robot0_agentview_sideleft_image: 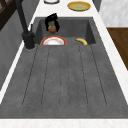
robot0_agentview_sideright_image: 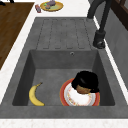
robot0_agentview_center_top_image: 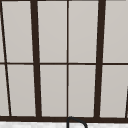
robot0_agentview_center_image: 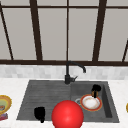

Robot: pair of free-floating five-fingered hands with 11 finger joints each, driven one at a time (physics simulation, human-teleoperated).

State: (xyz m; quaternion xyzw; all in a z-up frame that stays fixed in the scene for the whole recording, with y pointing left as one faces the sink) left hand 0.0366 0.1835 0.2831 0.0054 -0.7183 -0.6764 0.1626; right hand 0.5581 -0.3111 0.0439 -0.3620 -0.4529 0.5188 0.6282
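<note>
The right black hand [robot0_agentview_center_image: 96, 89] hangs over the basin of the dark grey stone sink [robot0_agentview_center_image: 45, 92], its fingers curled round a small brown round object [robot0_agentview_sideleft_image: 52, 29], which looks like a nut or small fruit, though what it is cannot be told. The held object sits directly above the orange-rimmed white plate [robot0_agentview_center_image: 91, 102] lying flat on the basin floor, toward the plate's far, faucet-side edge; in the right side view the hand [robot0_agentview_sideright_image: 86, 81] overlaps the plate [robot0_agentview_sideright_image: 80, 98] from above. The yellow banana [robot0_agentview_sideright_image: 35, 95] lies apart on the basin floor, on the side of the plate away from the black faucet [robot0_agentview_center_image: 70, 72], its long axis running roughly toward the drainboard. The left black hand [robot0_agentview_center_image: 39, 113] hovers idle in front of the counter, fingers seemingly curled, well away from the plate. A large red ball [robot0_agentview_center_image: 67, 115] sits in the foreground between the two hands.
</note>
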